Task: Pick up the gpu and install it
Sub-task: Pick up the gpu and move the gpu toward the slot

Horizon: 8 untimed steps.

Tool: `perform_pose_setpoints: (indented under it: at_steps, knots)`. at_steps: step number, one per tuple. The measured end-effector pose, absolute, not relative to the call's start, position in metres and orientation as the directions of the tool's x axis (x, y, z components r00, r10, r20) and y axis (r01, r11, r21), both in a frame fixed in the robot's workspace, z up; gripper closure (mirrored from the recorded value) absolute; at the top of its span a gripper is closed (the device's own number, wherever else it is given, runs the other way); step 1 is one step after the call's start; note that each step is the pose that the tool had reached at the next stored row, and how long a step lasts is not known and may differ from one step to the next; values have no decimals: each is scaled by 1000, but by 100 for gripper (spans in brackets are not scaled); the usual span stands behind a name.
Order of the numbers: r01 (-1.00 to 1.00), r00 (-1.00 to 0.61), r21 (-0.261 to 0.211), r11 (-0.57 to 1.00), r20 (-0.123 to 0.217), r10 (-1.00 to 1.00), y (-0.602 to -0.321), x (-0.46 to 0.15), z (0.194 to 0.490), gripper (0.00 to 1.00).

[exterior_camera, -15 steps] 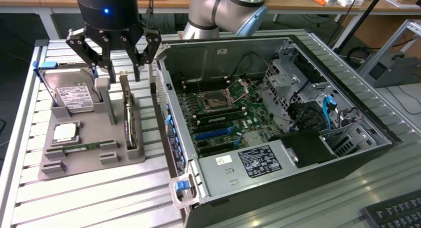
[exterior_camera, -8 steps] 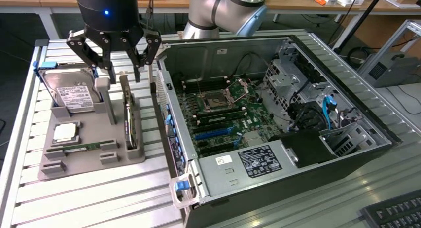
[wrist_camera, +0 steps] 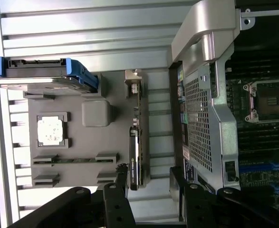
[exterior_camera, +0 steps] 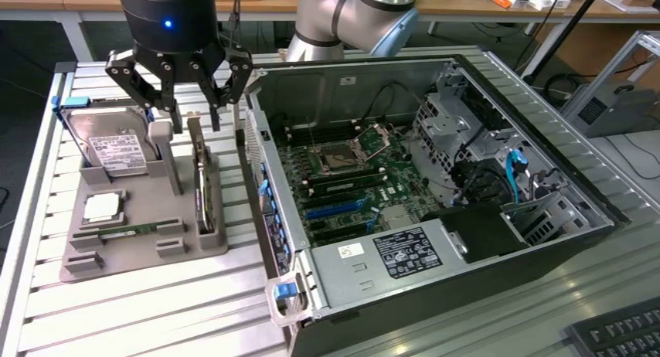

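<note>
The gpu (exterior_camera: 202, 188) stands on its long edge in a slot along the side of a grey holder tray (exterior_camera: 134, 256) that lies nearest the computer case. In the wrist view the gpu (wrist_camera: 136, 142) is a thin dark card with a silver bracket at its far end. My gripper (exterior_camera: 193, 117) hangs open just above the card's far end, one finger on each side and nothing between them. In the wrist view my gripper (wrist_camera: 149, 178) straddles the card's near end without touching it.
The tray (wrist_camera: 82, 140) also holds a silver hard drive (exterior_camera: 113, 150), a processor chip (exterior_camera: 103, 208) and a RAM stick (exterior_camera: 129, 231). The open computer case (exterior_camera: 536, 241) lies at the exterior view's right, its motherboard (exterior_camera: 351, 179) exposed. A keyboard (exterior_camera: 619, 334) sits at the near right corner.
</note>
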State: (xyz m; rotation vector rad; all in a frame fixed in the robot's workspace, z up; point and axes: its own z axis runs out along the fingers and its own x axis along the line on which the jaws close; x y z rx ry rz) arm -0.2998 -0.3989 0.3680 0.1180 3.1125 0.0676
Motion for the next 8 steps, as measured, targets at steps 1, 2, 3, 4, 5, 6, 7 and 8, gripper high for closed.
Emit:
perform_pose_setpoints:
  at_steps: [1, 2, 3, 4, 5, 6, 7, 8]
  knots:
    - [75, -997, 44, 996, -24, 76, -399, -300, 367, 52]
    - [75, -997, 44, 996, -24, 76, -399, -300, 367, 52]
    - [75, -997, 44, 996, -24, 76, -399, -300, 367, 52]
    - [75, -997, 44, 996, -24, 76, -399, -300, 366, 52]
    - [75, -997, 44, 996, -24, 76, -399, -300, 366, 52]
    - [75, -997, 44, 996, -24, 76, -399, -300, 365, 52]
    - [75, -997, 44, 996, -24, 76, -399, -300, 365, 52]
    - [75, -997, 44, 996, -24, 76, -399, -300, 364, 52]
